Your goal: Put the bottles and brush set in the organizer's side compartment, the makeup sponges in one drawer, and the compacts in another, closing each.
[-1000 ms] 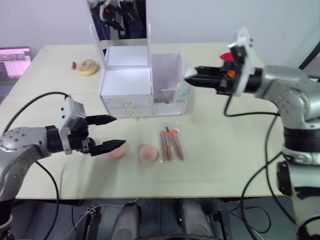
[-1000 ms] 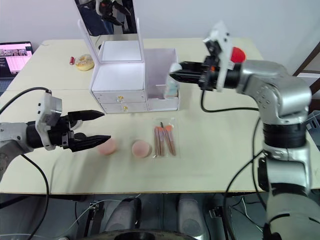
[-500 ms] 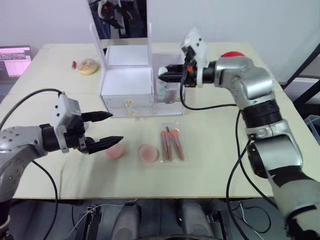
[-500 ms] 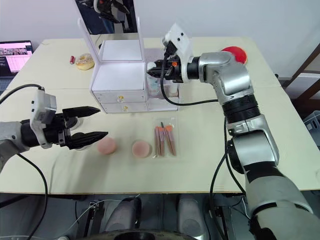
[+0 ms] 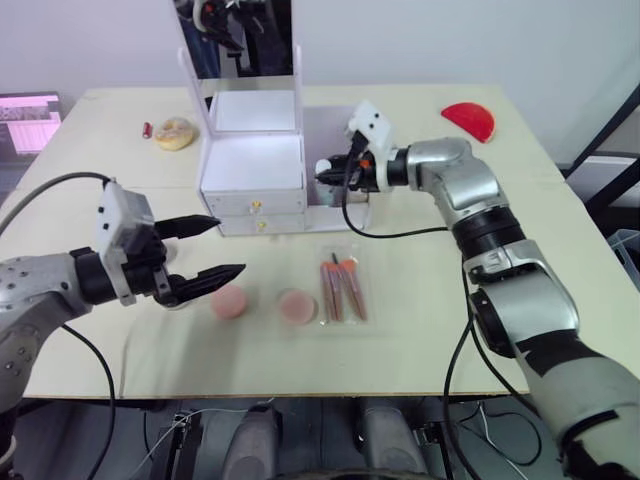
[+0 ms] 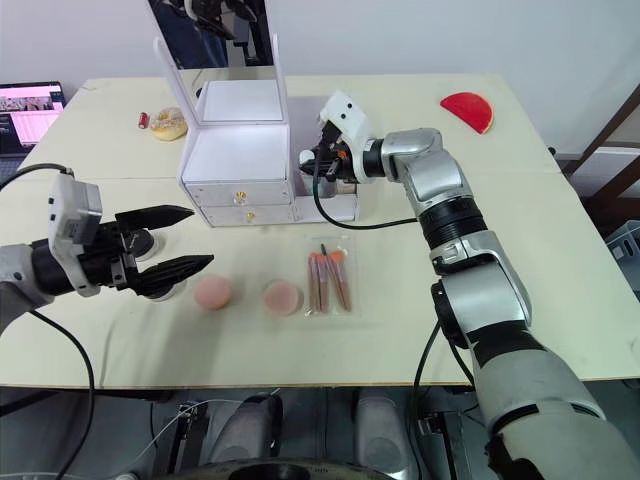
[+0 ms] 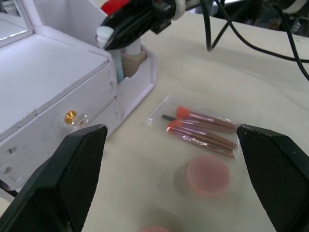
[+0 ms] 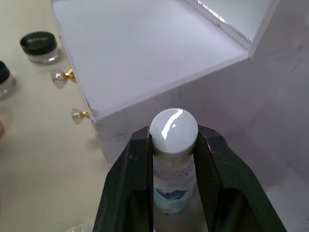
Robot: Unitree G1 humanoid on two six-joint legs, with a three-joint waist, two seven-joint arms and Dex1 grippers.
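The white organizer (image 5: 252, 160) has two gold-knobbed drawers (image 5: 258, 216), both shut, and an open side compartment (image 5: 338, 135). My right gripper (image 8: 174, 145) is shut on a white-capped bottle (image 8: 173, 126), held upright inside that compartment beside a tan bottle (image 7: 133, 59). The clear-packed brush set (image 5: 343, 290) lies in front of the organizer, with two pink makeup sponges (image 5: 230, 300) (image 5: 296, 306) to its left. My left gripper (image 5: 230, 245) hovers open just left of the sponges. Two small black-lidded compacts (image 8: 39, 46) sit beside the organizer's drawer side.
The organizer's mirror lid (image 5: 240, 40) stands upright at the back. A red half-round object (image 5: 468, 120) lies at the far right. A beige round item (image 5: 176, 133) and a small red thing lie at the far left. A laptop screen (image 5: 28, 120) sits off the left edge.
My right arm has swung left and down, carrying the bottle from right of the organizer into the side compartment. My left gripper has drifted slightly left, still open.
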